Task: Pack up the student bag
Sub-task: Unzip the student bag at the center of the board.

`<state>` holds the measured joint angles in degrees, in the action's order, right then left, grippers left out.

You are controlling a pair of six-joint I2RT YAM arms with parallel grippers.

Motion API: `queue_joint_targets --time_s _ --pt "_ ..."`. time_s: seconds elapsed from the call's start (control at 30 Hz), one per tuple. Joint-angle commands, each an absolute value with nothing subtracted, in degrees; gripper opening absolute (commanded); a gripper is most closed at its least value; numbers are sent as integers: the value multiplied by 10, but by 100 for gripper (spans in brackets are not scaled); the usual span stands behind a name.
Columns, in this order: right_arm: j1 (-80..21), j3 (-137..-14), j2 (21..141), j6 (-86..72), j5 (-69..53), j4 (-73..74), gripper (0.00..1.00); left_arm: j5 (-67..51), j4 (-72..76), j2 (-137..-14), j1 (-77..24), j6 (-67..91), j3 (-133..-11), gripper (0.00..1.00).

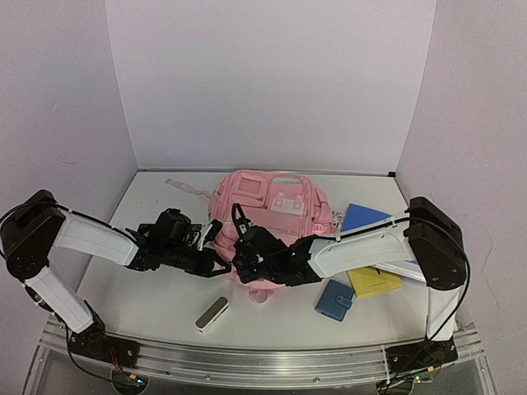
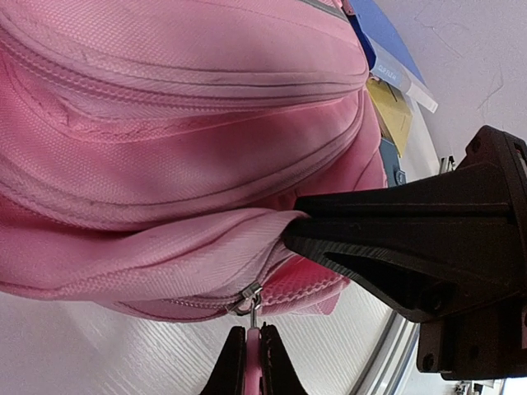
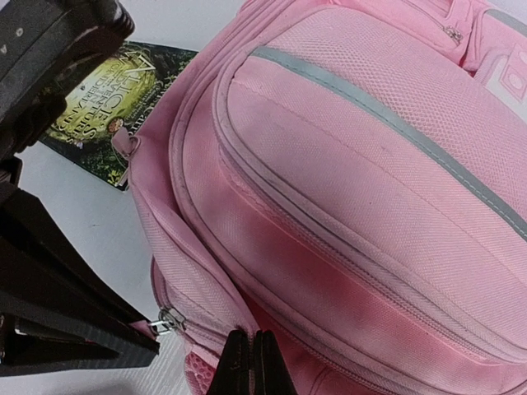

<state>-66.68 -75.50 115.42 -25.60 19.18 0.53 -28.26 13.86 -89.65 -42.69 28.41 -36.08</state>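
Plain white back wall [image 1: 272, 82], left wall [image 1: 58, 99], right wall [image 1: 482, 99] box in white surface [image 1: 156, 300]. Soft even light, faint lilac tint. Aluminium rail [image 1: 247, 364] along near edge.

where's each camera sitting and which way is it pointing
Top: above and behind, looking down on the bag; left arm and right arm show.
Left wrist: looks along the left tool, shut on the zip pull; right tool beside.
Right wrist: looks along the right tool at the bag; left tool shows.
Shared: wrist views both show the zip pull.

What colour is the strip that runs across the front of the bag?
Pale grey strip, pink bag; clearest in the right wrist view.
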Motion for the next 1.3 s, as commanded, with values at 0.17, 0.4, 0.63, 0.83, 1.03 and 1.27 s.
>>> queue_joint_targets --time_s 0.17,0.4,0.63,0.83,1.03,1.27 --pt "-648 -782 1163 -261 138 -123 0 -287 151 -865 -465 306 -379 0" --pt "-647 -778 1145 -259 121 -151 4 -274 186 -870 -475 340 -375 0" --pt "-647 -698 1048 -283 151 -121 23 -191 141 -822 -475 356 -360 0" --pt "-647 -626 962 -322 192 -53 40 -161 98 -797 -473 351 -361 0" --pt "-600 -548 907 -375 152 -27 50 -156 84 -790 -462 352 -357 0" --pt "-594 -478 880 -271 106 -69 57 -166 68 -789 -430 353 -351 0"
